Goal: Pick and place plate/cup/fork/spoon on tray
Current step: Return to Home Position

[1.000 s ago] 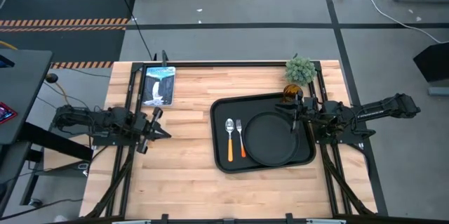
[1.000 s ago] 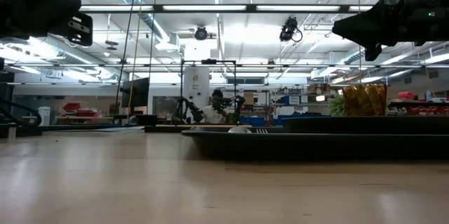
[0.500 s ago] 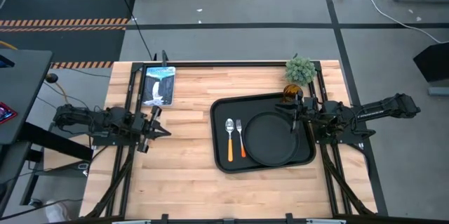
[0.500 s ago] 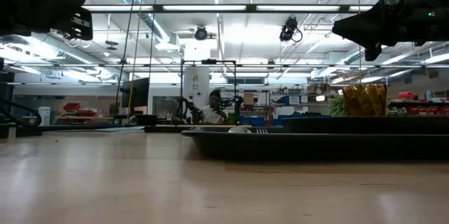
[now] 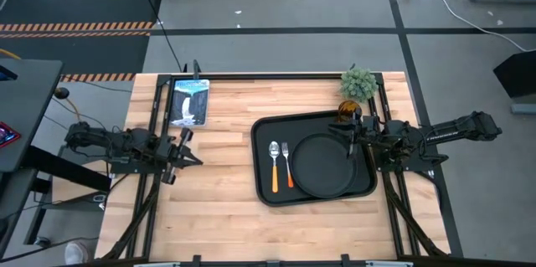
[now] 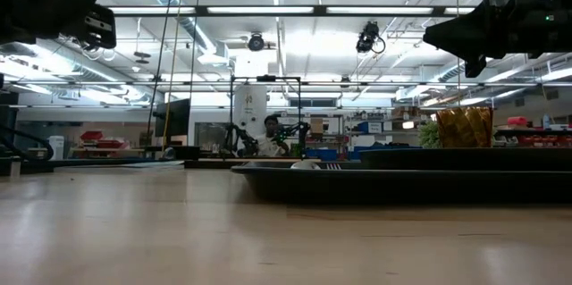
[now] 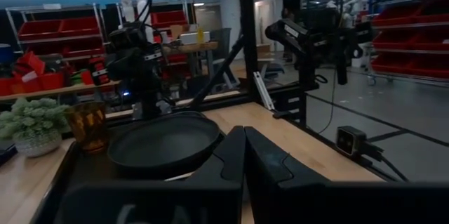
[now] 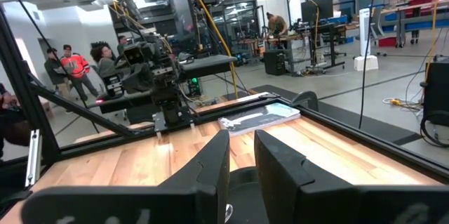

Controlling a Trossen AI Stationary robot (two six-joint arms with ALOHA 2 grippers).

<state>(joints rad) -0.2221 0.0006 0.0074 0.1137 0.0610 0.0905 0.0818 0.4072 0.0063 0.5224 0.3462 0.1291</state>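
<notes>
The black tray (image 5: 261, 160) lies right of the table's middle. On it lie the round black plate (image 5: 322, 165), the spoon (image 5: 274, 166) and the fork (image 5: 287, 165), side by side left of the plate. The amber cup (image 5: 349, 112) stands at the tray's far right corner; I cannot tell whether it is on the tray or beside it. My right gripper (image 5: 343, 137) hovers over the plate's far right edge, its fingers a little apart (image 8: 242, 161), empty. My left gripper (image 5: 194, 158) is shut (image 7: 244, 147) and empty, above the table's left part.
A small potted plant (image 5: 358, 83) stands at the far right corner, just behind the cup. A picture card (image 5: 189, 101) lies at the far left. Bare wood (image 5: 218, 192) lies between my left gripper and the tray. People show in the room beyond.
My left gripper has risen a little, still shut.
</notes>
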